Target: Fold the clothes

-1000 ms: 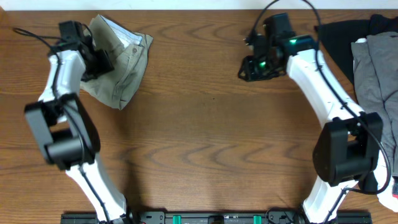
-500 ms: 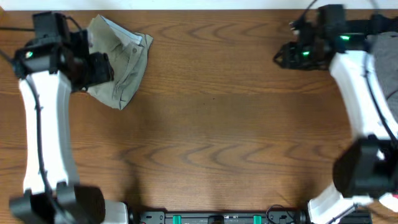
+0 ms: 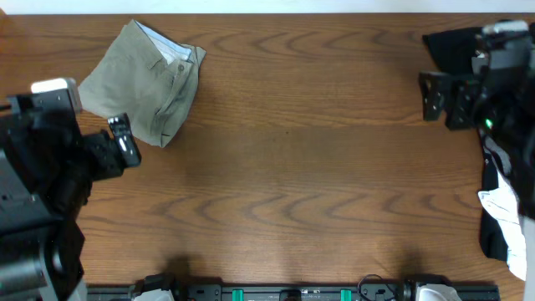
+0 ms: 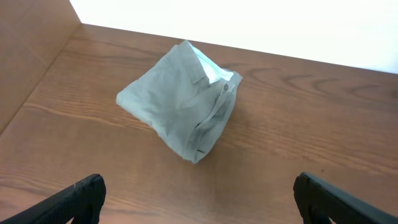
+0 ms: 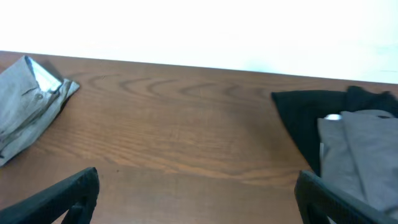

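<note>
Item, pale khaki-green shorts [image 3: 146,82]: folded into a compact bundle with the waistband and lighter lining showing at its far edge. The bundle lies at the far left of the wooden table [image 3: 292,184] and neither arm touches it. Left gripper [image 4: 199,202]: jaws spread wide and holding nothing, raised high above the bundle's near side and clear of the cloth. Right gripper [image 5: 199,199]: jaws likewise spread wide and empty, at the far right of the table well apart from the shorts, near a black garment [image 3: 451,46] with a grey garment [image 5: 364,155] lying on it.
</note>
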